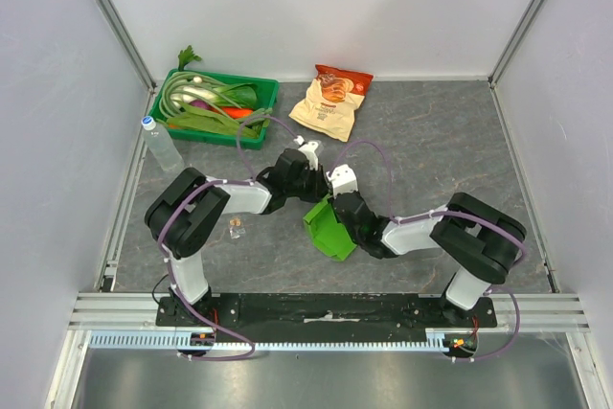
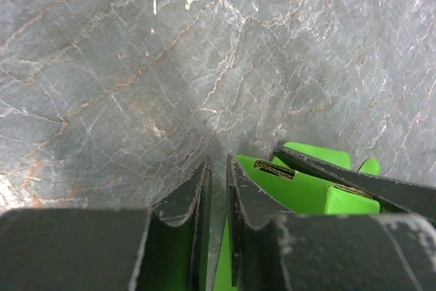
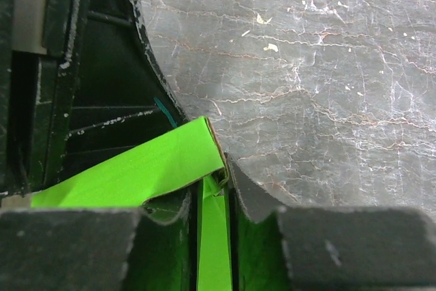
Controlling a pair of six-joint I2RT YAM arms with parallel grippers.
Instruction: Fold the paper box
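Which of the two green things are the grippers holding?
The lime-green paper box, pinched by left gripper and right gripper; the darker green tray sits apart, far left.

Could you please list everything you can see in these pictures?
box: 1, lime green, table centre, held between both grippers
tray: 1, dark green, far left of the table
vegetables: several, mostly green with orange-red and purple pieces, in the tray
snack bag: 1, beige and red, far centre, right of the tray
bottle: 1, clear with a blue cap, left edge, beside the tray
small item: 1, tan, near the left arm, too small to identify
table: 1, grey marbled
left gripper: 1, black, shut on the box
right gripper: 1, black, shut on the box
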